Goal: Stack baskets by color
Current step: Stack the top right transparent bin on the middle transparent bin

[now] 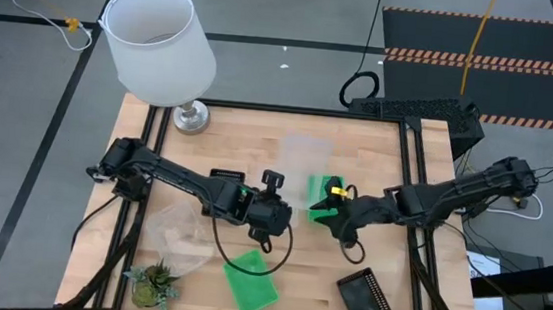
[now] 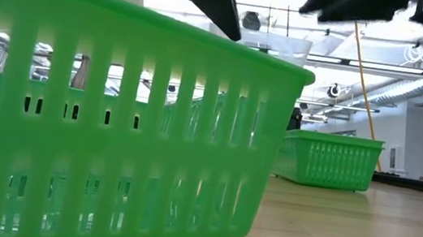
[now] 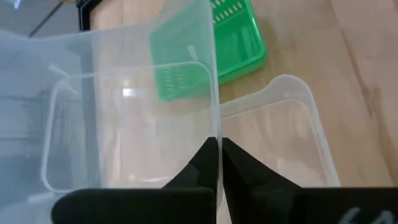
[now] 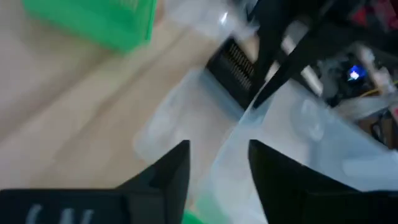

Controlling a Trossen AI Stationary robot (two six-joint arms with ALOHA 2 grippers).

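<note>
Clear see-through plastic basket [image 3: 130, 118]: held in the air at the table's middle, one thin wall pinched between the closed fingers of the left gripper [image 3: 219, 155]. A second clear basket [image 3: 283, 134] lies on the wooden table [image 1: 418, 258] just beside and below it.

Right gripper [image 4: 217, 162]: fingers spread apart, just beside the held basket's wall, gripping nothing.

Bright green slatted basket [image 1: 250, 283]: near the table's front edge, in front of the left gripper. Another green basket [image 1: 322, 187]: by the right gripper.

Black mesh basket [image 1: 368, 300]: front right of the table.

White lampshade [image 1: 158, 44]: far left corner.
</note>
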